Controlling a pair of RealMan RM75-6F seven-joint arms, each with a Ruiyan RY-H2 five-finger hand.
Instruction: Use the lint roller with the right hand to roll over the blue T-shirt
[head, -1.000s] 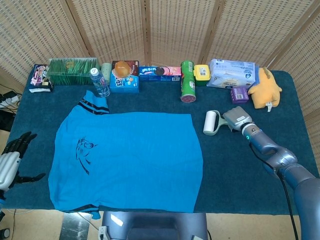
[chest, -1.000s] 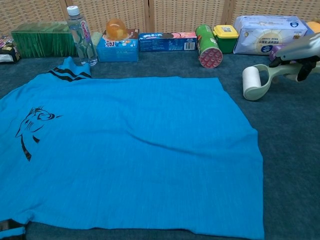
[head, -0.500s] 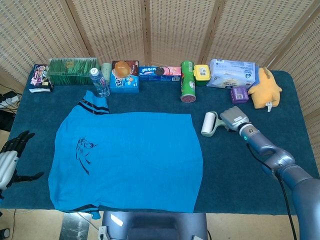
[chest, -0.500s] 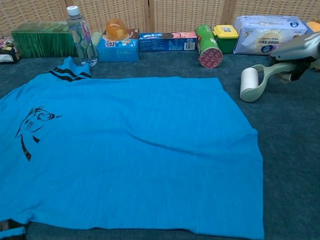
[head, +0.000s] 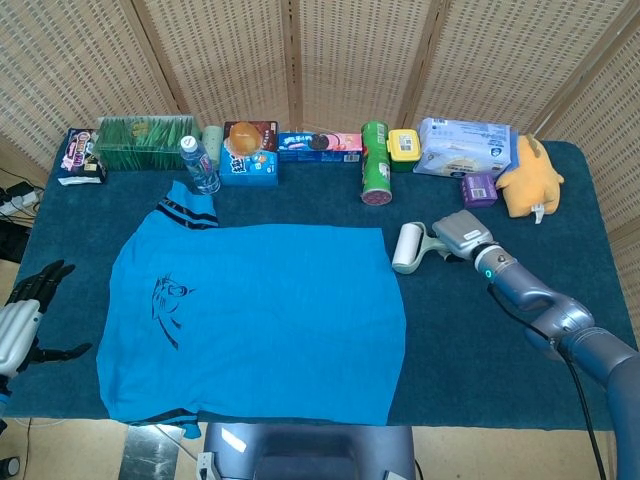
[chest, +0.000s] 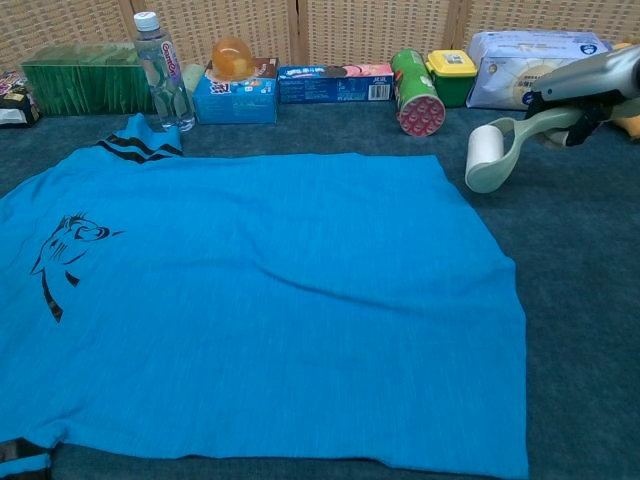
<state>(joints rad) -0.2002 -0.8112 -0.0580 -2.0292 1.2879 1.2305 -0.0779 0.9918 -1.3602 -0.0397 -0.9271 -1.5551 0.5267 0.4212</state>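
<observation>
Compared with one second before, the lint roller (head: 408, 247) has moved to the robot's left and now is just beside the right edge of the blue T-shirt (head: 260, 320), but not yet on it. In the chest view the white roll (chest: 485, 158) looks a little lifted above the table (head: 500, 350). The right hand (head: 459, 232) has come with it and holds the handle of the roller; its arm (head: 545, 310) reaches from the near right corner across the table toward the shirt.

The left hand (head: 20, 315) is at the near left edge of the table, holds nothing, and its dark fingers are spread apart. It has almost not moved.

The T-shirt lies flat on the dark blue table cover, with a small black drawing (head: 168, 305) on the left part and a dark striped sleeve (head: 190, 212) pointing to the far side.

Along the far edge stands a row of things: a green box (head: 145, 142), a water bottle (head: 199, 165), a blue box (head: 248, 160), a long cookie box (head: 318, 145), a green can (head: 374, 162), a pack of wipes (head: 465, 147) and a yellow plush toy (head: 530, 177). Behind the table there is a woven screen (head: 330, 50).
</observation>
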